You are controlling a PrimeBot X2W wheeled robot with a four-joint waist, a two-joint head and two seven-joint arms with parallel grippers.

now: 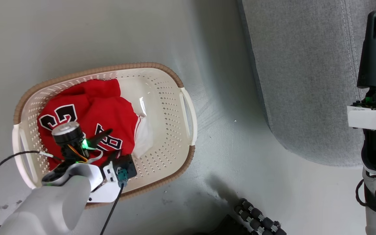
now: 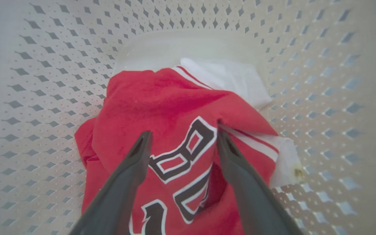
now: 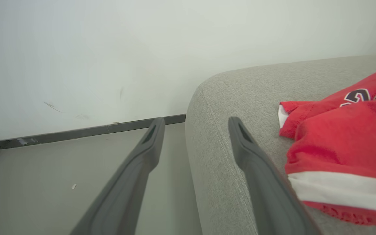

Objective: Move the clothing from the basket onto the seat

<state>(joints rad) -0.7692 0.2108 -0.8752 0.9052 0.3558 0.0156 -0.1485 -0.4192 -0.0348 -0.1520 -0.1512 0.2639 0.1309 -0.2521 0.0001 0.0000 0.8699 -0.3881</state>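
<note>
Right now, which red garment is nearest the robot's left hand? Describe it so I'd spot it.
Find the cream basket on the floor beside the grey seat. Inside lies a crumpled red jersey under the open left hand. The other red garment lies on the seat.

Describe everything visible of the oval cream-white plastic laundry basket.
The oval cream-white plastic laundry basket has diamond-perforated walls, a brown woven-look rim and a looped handle at each end. It stands upright on the grey floor, to the left of the grey fabric seat and apart from it. Crumpled red clothing with white trim and black-and-white numbers lies in its left part; the rest of its bottom is bare. The open left gripper reaches inside, its fingers at the clothing, not at the walls.
</note>
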